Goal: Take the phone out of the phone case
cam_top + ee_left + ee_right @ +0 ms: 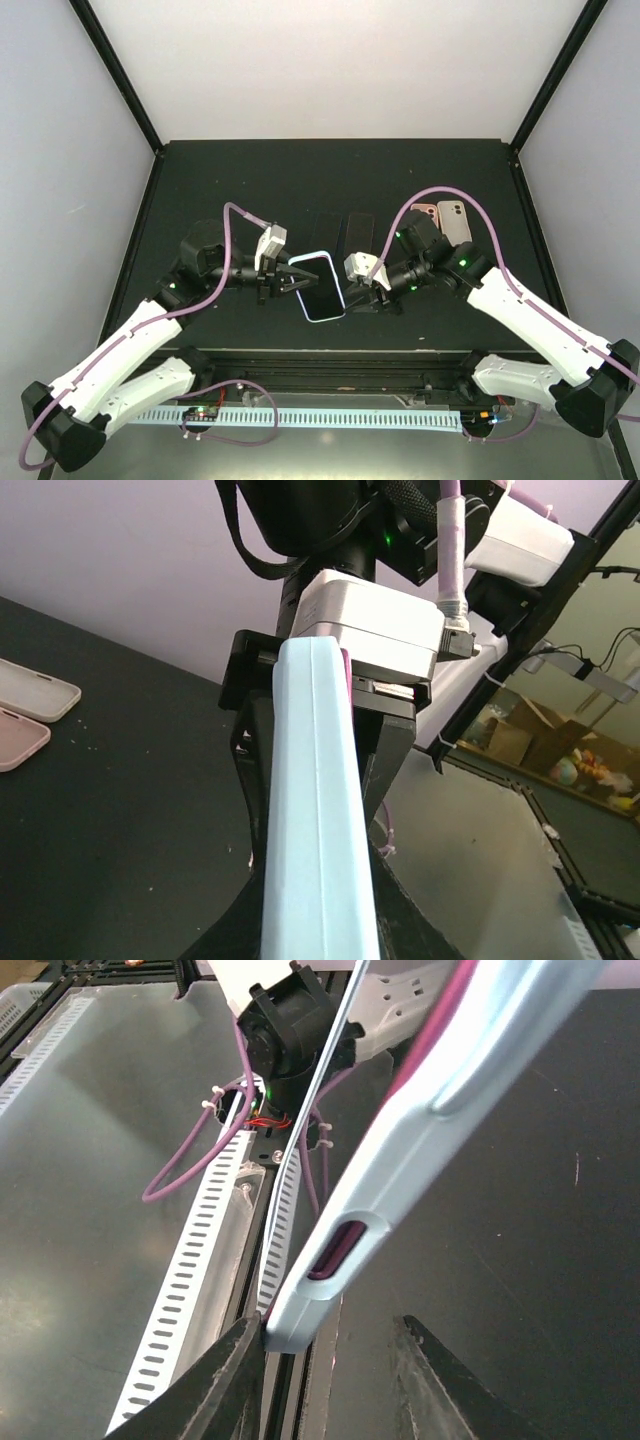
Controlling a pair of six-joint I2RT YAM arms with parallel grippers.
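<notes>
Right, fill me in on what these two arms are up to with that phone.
The left gripper is shut on one edge of the phone, which sits in its light blue case. The right gripper is at the opposite edge, jaws apart, the case's corner beside one finger but not gripped. The phone is not yet out.

Open table far left of the phone; spare cases just behind right arm.
</notes>
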